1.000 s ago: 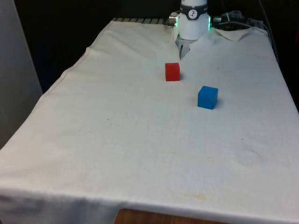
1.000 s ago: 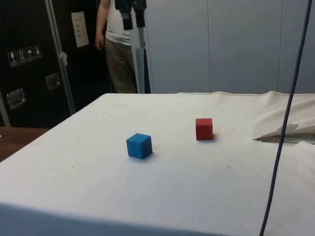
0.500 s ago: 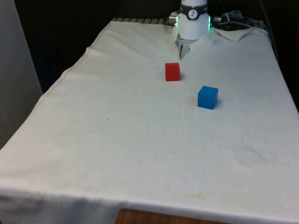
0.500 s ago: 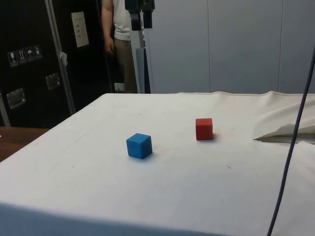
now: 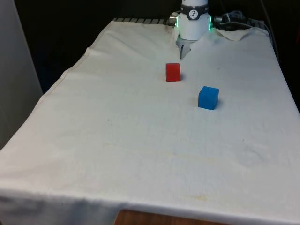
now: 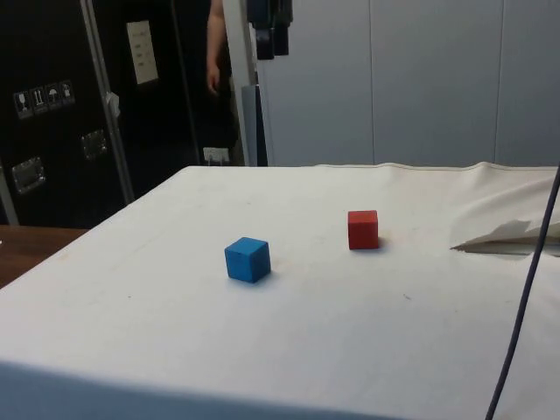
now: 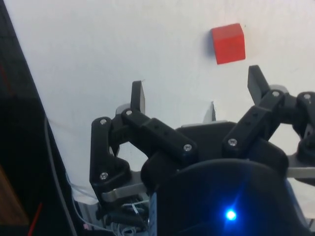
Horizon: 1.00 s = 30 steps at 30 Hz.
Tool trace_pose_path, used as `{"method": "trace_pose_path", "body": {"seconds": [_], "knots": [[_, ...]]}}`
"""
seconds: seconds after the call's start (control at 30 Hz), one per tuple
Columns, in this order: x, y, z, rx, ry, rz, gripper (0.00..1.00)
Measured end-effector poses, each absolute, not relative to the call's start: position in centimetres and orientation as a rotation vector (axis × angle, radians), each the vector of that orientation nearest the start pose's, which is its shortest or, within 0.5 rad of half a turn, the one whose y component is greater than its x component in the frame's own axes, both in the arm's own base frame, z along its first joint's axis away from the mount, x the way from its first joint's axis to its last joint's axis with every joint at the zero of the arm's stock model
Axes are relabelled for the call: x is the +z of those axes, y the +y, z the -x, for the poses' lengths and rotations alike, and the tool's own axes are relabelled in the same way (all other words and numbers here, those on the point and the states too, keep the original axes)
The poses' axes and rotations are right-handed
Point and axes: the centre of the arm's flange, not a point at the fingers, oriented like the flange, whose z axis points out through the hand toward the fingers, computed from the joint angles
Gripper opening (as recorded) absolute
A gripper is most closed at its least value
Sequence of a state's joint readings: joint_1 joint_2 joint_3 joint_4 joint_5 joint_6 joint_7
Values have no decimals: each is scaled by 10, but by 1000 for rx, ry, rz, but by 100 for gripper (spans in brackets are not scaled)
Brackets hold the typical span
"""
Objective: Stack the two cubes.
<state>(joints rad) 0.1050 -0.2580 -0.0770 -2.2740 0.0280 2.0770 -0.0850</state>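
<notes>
Taking the red cube (image 5: pixel 173 72) as your landmark, you see it resting on the white tablecloth (image 5: pixel 140 140) toward the robot's end. To the front view's right of it and nearer the camera sits the blue cube (image 5: pixel 208 98), near but apart from it, not stacked. In the side view, the gripper (image 6: pixel 269 31) hangs high above the table, left of the red cube, with a person's arm (image 6: pixel 214 52) behind. In the wrist view, your gripper's fingers (image 7: pixel 138 96) stand wide apart, holding nothing
</notes>
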Motion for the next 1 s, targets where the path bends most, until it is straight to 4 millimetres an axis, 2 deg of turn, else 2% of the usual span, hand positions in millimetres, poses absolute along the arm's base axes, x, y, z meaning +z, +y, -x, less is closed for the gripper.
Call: {"method": "trace_pose_path", "body": {"seconds": [0.8,1.0], "knots": [[440,11,-431,-24,-288,3177,100],[426,11,-420,-11,-333,3205,100]]}}
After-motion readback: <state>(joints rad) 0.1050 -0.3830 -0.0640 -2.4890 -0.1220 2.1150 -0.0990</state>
